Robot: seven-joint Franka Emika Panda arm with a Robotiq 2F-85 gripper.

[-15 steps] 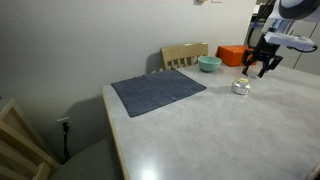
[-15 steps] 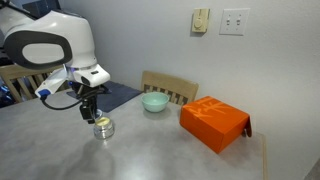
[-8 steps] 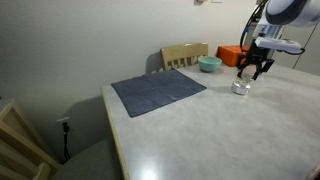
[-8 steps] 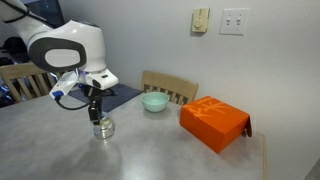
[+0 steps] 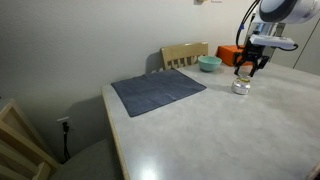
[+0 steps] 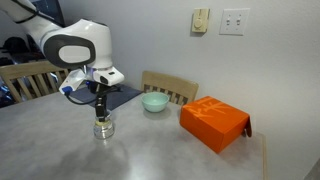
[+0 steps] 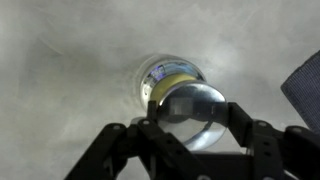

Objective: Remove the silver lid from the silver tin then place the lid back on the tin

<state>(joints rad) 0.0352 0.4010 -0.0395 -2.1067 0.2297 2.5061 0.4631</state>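
The lid [image 7: 191,104] is held across its rim by the claw [image 7: 192,113], just above the open tin [image 7: 170,72] on the table [image 7: 55,50]. It is best kept level and centred before being lowered back. The grip is shown in the wrist view; the height gap, only in both exterior views.

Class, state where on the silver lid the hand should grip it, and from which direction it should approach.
Grip the lid by its rim, on opposite sides, coming straight down from above: it is a flat round cap now held just above the upright tin.
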